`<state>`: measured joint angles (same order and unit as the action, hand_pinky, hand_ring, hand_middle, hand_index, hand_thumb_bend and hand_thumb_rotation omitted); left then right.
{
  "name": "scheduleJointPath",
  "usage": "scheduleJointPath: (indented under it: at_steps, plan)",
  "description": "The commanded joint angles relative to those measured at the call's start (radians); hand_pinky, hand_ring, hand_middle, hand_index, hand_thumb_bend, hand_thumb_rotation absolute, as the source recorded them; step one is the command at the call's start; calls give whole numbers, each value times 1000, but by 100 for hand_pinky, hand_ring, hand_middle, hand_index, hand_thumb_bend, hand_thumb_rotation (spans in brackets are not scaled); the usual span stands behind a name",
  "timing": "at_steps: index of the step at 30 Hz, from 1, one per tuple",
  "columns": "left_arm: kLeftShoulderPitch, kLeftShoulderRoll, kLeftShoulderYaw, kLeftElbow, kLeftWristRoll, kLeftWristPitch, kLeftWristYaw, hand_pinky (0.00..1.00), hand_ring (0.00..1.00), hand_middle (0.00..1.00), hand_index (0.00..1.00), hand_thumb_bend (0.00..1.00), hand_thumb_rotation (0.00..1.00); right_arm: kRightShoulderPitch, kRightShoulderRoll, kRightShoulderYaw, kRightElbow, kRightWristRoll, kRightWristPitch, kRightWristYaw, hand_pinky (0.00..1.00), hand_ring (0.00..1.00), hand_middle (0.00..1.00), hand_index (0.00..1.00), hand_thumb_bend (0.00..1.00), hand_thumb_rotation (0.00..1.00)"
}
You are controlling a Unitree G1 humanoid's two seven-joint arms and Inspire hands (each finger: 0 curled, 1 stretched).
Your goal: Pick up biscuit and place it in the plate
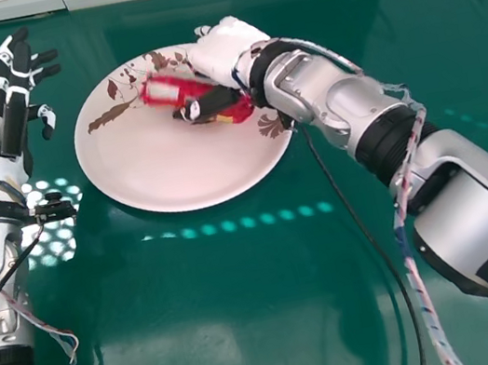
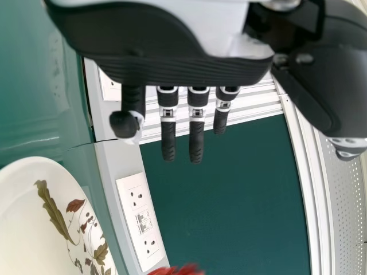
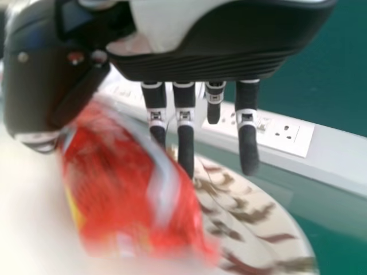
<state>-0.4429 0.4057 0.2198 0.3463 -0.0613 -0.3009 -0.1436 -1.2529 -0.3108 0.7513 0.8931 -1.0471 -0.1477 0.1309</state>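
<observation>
"Releasing, by my reading: one red, glossy-wrapped biscuit packet [image 1: 166,90], over the round white leaf-patterned plate [image 1: 176,171]. Black-and-white right hand [image 1: 225,49]: fingers [image 3: 185,143] straight."

"Packet supported?"

"Cannot tell. Best practice: confirm contact, slide thumb clear, lift straight up, no dragging."

"Left hand [image 1: 13,81]?"

"Black and white, fingers extended, beside the plate; best kept clear."
</observation>
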Motion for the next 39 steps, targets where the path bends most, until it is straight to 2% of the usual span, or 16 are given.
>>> scheduleJointPath:
  at_steps: [1,2,3,6,13,16,23,24,25,27,30,35,39]
  plan:
    - [16,1,7,-18,1,4,4,0,84,83,100,100,100,-24,-13,-5,-41,5,13,68,65,79,86,87,100,54]
    - [17,3,7,-17,2,1,5,0,84,83,100,100,100,-21,-11,-17,-50,17,23,95,72,87,92,94,100,56]
    - [17,3,7,-16,3,0,4,0,84,83,100,100,100,-20,-10,-24,-54,22,26,109,76,90,96,97,100,58]
    - [16,3,8,-14,-1,0,1,0,84,84,100,100,100,-19,-14,-33,-63,28,30,128,77,93,99,100,100,66]
    - [16,4,7,-15,2,3,4,0,83,82,100,100,99,4,-53,-63,-124,35,10,84,74,90,98,100,100,84]
    - [14,5,6,-7,0,-12,-3,0,78,79,97,100,99,13,-76,-94,-171,55,20,98,72,88,96,100,100,88]
    - [3,1,7,15,-13,-21,-21,0,62,70,85,100,96,79,-151,-245,-374,157,91,167,66,86,95,99,100,87]
    - [2,1,7,18,-13,-22,-23,0,60,69,84,100,96,95,-165,-267,-413,165,106,173,62,83,93,97,100,86]
    - [1,1,6,18,-10,-21,-22,0,60,70,85,100,96,113,-182,-291,-452,173,115,176,54,74,87,95,100,85]
    - [0,1,4,19,-5,-19,-19,0,56,67,82,100,96,160,-221,-338,-529,186,123,167,54,73,86,91,100,86]
    - [-2,0,4,25,-5,-23,-21,0,60,69,83,100,96,247,-267,-419,-644,213,154,156,58,75,86,89,100,86]
    - [-5,-6,6,39,-9,-35,-21,0,67,72,83,100,95,425,-283,-571,-853,298,252,169,65,80,86,88,100,76]
    - [-8,-11,4,46,-7,-38,-17,0,75,76,86,100,95,572,-278,-674,-983,358,280,131,61,76,83,85,100,73]
